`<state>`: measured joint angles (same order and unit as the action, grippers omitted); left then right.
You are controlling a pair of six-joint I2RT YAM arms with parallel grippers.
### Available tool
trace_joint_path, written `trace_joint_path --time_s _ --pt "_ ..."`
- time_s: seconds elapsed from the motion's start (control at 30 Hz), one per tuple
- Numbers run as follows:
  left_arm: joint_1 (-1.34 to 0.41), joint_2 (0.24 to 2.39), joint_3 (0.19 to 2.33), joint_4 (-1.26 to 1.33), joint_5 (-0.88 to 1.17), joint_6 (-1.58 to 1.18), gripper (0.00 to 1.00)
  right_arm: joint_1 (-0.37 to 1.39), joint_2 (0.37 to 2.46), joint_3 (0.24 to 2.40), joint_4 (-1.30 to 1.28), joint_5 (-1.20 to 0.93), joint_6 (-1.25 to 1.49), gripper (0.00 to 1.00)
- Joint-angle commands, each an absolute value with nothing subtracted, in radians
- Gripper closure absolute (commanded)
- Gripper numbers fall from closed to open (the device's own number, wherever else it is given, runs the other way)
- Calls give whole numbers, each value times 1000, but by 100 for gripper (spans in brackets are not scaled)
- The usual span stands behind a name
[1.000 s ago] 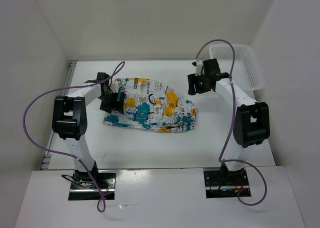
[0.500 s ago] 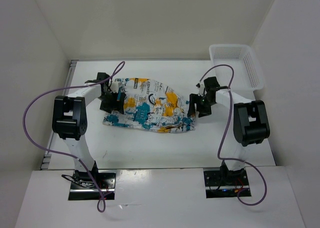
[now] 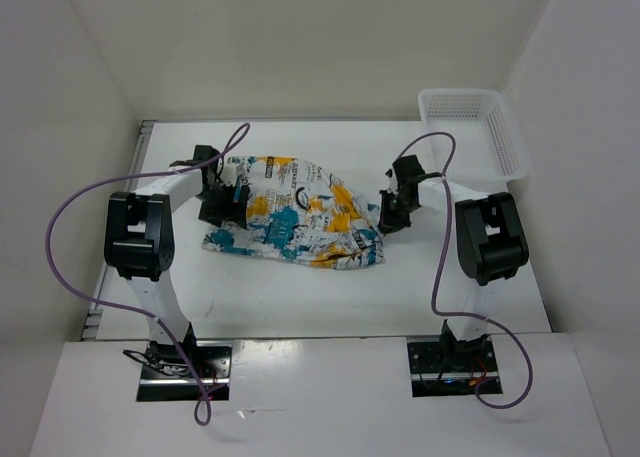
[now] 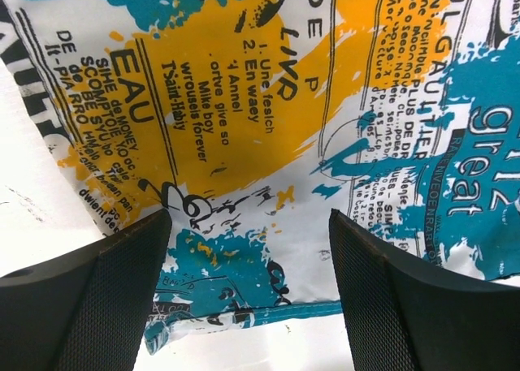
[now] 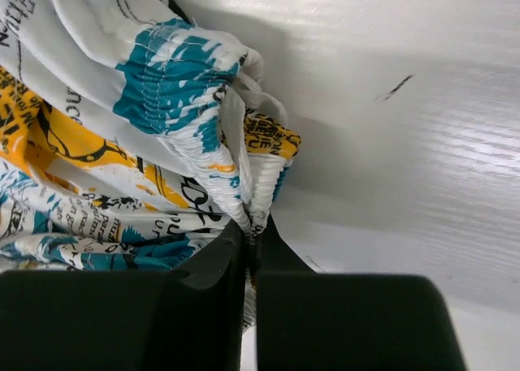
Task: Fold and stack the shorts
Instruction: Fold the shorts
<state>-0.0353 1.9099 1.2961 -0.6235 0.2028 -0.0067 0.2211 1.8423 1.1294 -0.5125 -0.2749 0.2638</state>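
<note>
The shorts [image 3: 295, 222], white with teal, orange and black print, lie spread across the middle of the table. My right gripper [image 3: 390, 215] is at their right end, shut on the gathered waistband [image 5: 244, 184], which bunches up between the fingers. Over the left part of the shorts [image 4: 268, 127] my left gripper [image 3: 228, 199] stands open, its two fingers [image 4: 122, 290] straddling a teal hem [image 4: 276, 314] with nothing pinched between them.
A white perforated basket [image 3: 505, 127] stands at the back right corner of the table. White walls close in the table at the back and both sides. Purple cables loop off both arms.
My right gripper came down from near the basket to the right end of the shorts and shut on the waistband, pulling that edge slightly inward. The left gripper has stayed in place.
</note>
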Motion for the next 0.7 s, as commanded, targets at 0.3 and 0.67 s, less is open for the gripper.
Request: trace_joint_path --time_s 0.3,0.67 --pt "-29 1856 1342 -652 293 0 4 176 1766 1325 -534 -179 95 100" --pt "-29 1955 1493 -643 291 0 0 176 1617 1325 -633 -207 17 100"
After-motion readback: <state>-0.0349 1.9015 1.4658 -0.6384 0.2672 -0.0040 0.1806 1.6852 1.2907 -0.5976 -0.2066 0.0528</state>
